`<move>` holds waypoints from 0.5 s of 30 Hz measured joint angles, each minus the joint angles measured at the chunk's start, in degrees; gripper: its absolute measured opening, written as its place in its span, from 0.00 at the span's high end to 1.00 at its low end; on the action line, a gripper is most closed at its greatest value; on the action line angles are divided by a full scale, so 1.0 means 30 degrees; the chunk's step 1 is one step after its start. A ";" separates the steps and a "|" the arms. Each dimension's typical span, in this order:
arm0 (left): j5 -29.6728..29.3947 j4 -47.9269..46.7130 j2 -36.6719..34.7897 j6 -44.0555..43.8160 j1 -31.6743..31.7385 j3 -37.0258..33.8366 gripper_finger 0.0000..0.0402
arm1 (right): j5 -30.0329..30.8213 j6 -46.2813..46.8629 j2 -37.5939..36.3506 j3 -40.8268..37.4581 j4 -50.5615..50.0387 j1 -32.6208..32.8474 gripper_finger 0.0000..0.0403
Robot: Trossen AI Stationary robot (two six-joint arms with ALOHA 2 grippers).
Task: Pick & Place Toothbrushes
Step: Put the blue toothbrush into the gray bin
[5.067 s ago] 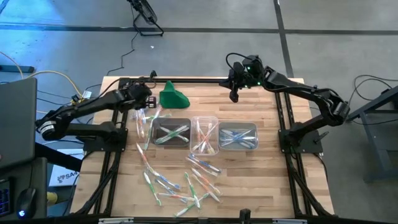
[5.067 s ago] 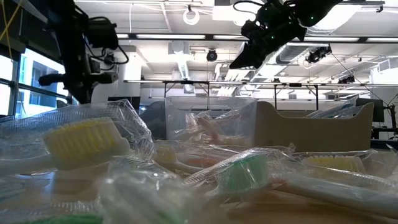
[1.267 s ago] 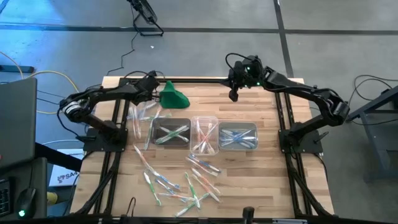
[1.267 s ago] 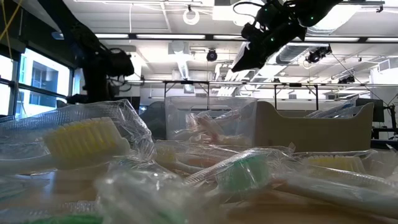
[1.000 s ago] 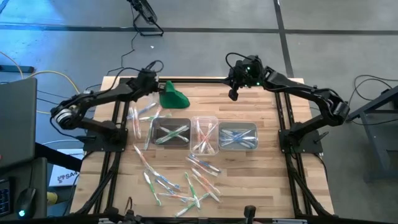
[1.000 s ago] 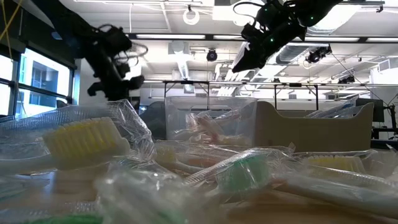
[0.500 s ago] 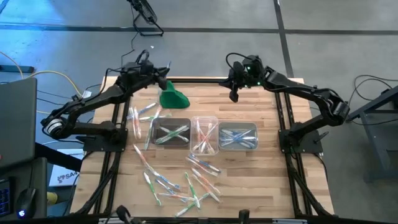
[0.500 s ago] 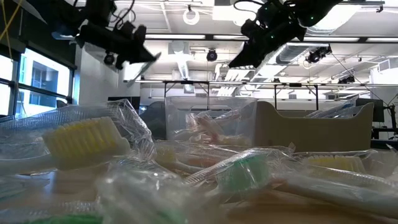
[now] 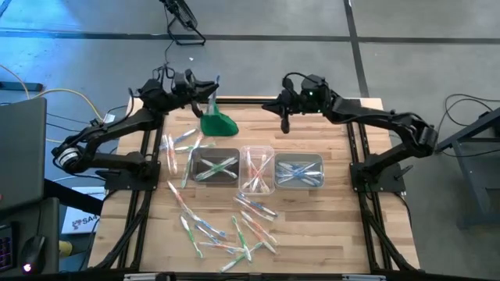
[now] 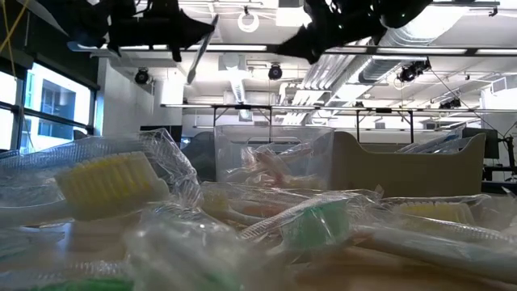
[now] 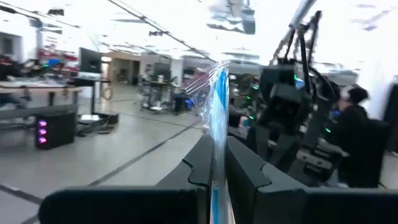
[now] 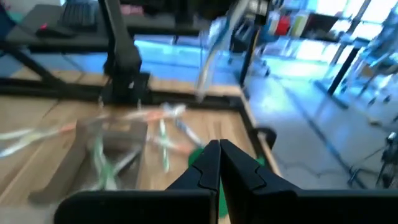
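Left gripper (image 9: 205, 86): raised over the table's far edge, clamped on a blue wrapped toothbrush (image 11: 219, 93) standing upright between its fingers.
Right gripper (image 9: 284, 125): closed, holding nothing, hanging above the far edge.
Tubs (image 9: 257, 168): three in a row, mid-table.
Loose toothbrushes (image 9: 226, 230): scattered nearer the front.
Risk: the grip is narrow and high on the slippery wrapper — a swing could tilt or drop the brush; the arms are close, so their paths could cross.
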 joint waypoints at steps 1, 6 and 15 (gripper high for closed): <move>0.0012 0.0136 0.0095 0.0215 -0.0251 0.0000 0.95 | 0.0539 0.0052 0.0005 0.0000 0.0372 0.0310 0.99; 0.0073 0.0670 0.0101 0.1261 -0.1456 0.0000 0.95 | 0.2156 0.0103 0.0007 0.0000 0.0788 0.1543 0.88; 0.0045 0.1106 0.0108 0.1971 -0.3114 0.0000 0.95 | 0.2258 0.0732 0.1146 -0.0007 0.2896 0.2762 0.53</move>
